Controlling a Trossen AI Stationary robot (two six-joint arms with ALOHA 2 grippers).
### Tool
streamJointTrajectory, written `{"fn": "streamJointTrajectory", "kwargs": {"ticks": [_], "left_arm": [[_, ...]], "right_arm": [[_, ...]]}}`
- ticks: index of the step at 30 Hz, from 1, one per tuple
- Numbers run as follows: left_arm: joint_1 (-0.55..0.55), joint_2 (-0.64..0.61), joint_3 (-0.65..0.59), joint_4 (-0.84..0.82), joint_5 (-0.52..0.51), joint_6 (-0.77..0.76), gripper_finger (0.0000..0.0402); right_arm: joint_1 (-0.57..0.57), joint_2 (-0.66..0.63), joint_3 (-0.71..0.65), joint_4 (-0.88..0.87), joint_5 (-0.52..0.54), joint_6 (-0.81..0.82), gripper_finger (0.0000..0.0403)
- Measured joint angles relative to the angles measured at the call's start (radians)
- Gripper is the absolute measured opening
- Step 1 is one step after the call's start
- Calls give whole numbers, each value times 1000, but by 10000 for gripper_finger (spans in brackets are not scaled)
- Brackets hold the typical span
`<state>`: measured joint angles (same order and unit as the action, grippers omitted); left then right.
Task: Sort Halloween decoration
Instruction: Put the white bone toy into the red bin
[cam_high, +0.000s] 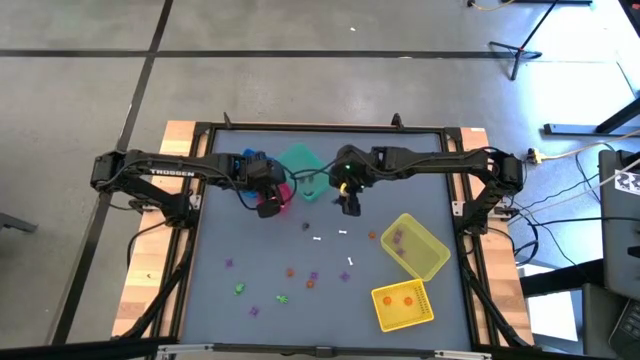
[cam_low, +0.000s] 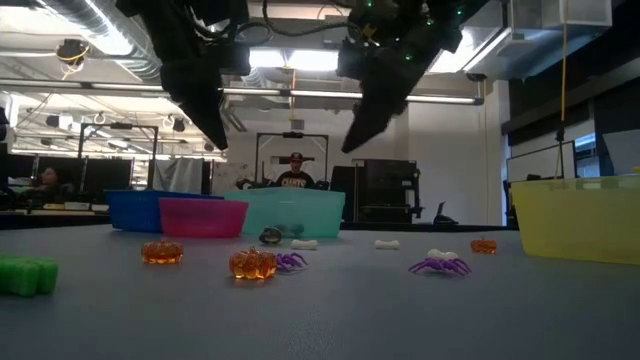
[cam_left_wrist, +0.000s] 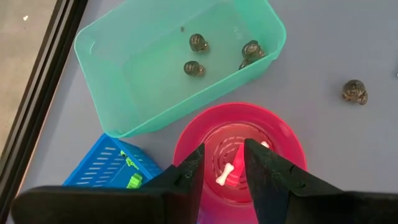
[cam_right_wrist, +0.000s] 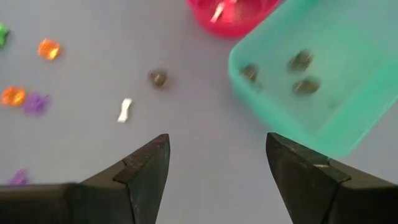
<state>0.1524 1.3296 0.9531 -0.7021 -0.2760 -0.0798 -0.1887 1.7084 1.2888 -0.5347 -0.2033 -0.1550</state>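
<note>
Overhead, left claw (cam_left_wrist: 222, 163) slightly parted, empty, above pink bowl (cam_left_wrist: 283, 134) half-hidden by its fingers; right claw (cam_right_wrist: 217, 163) wide, empty.

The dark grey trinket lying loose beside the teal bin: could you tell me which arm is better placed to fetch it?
Probably the right. Its open tool hangs to the right of the dark grey trinket, whereas the left tool sits over the pink bowl.
</note>
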Motion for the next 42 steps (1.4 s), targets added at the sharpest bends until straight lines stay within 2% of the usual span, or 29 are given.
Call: {"fn": "streamJointTrajectory", "kwargs": {"ticks": [3,7,12,19,23,29,42], "left_arm": [[0,0,0,0,0,-28,96],[0,0,0,1,0,-49,96],[0,0,0,4,0,-49,96],[0,0,0,8,0,-49,96],[0,0,0,7,0,-49,96],[0,0,0,9,1,-52,96],[-2,0,0,33,7,-51,96]], "right_arm": [[15,0,-3,-80,-5,28,264],[58,1,-41,-104,17,31,264],[124,1,-114,-33,57,28,264],[202,1,-216,101,208,28,264],[228,2,-254,165,252,29,264],[240,38,-273,247,240,60,264],[241,126,-281,262,236,74,264]]}}
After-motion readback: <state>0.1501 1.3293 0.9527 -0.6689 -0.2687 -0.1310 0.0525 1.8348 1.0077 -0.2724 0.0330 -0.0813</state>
